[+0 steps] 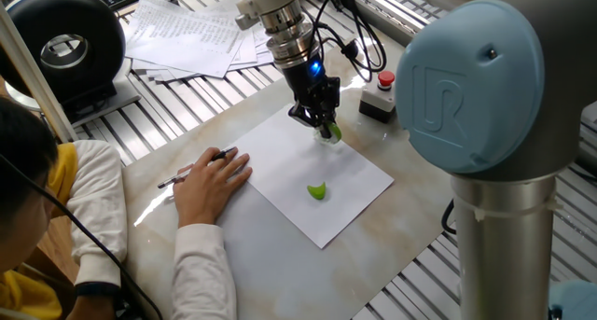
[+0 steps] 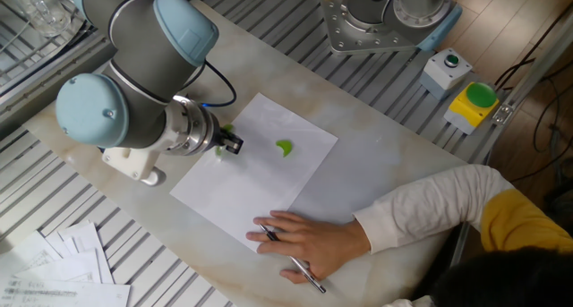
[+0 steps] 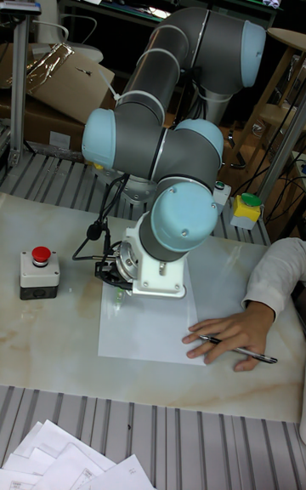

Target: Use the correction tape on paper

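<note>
The white paper [image 1: 289, 161] [image 2: 242, 191] [image 3: 144, 328] lies flat on the marble table. My gripper [image 1: 324, 124] [image 2: 231, 145] [image 3: 109, 272] points down at the sheet's far corner, shut on a small green correction tape [image 1: 332, 132] whose tip touches or nearly touches the paper. In the tall fixed view only a speck of the green correction tape [image 3: 116, 293] shows below the wrist. A separate small green piece [image 1: 318, 191] [image 2: 284, 147] rests on the middle of the sheet.
A person's hand [image 1: 213, 178] [image 2: 309, 240] [image 3: 229, 333] with a pen presses on the paper's near edge. A red-button box [image 1: 378, 101] [image 3: 39, 273] stands beside the gripper. Printed sheets [image 1: 191, 35] [image 2: 54, 271] lie fanned at the table's edge. A black round device [image 1: 65, 45] sits far left.
</note>
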Robot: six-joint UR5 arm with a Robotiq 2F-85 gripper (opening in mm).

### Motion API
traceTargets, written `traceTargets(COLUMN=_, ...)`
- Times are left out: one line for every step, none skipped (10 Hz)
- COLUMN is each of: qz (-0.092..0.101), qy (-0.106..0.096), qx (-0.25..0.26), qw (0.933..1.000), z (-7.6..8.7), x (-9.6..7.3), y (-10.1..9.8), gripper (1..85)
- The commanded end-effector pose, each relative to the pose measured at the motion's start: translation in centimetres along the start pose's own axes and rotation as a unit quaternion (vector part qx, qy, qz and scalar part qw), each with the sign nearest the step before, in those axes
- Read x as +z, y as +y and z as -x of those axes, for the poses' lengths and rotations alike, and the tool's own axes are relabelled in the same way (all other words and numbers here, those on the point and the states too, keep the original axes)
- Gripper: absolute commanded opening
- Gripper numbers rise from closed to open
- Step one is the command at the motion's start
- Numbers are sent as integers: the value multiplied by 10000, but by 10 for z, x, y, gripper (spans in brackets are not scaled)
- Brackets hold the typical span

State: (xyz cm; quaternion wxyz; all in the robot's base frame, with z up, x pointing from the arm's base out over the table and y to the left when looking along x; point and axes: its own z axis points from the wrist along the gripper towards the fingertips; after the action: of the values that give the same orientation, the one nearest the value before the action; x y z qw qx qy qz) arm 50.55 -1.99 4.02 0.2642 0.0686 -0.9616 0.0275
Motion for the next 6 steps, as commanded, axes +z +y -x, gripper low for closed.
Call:
traceTargets(qz=69, qy=-23, qx=3, qw=10000, z=1, x=0, y=3, gripper=10)
traceTargets(qz=74, qy=-32, qx=15, qw=10000, z=1, x=0, y=3, gripper=10)
traceTargets(qz=67, qy=-38, qx=11, qw=10000, z=2, x=1, y=3, gripper=10)
traceTargets(qz=71, qy=-54, qx=15, qw=10000, z=3, x=1, y=3, gripper=10)
traceTargets(qz=69, qy=-62, qx=15, qw=10000, z=4, x=0, y=3, gripper=10)
traceTargets(qz=69, qy=-62, qx=22, qw=10000, z=5, x=-2, y=3, gripper=10)
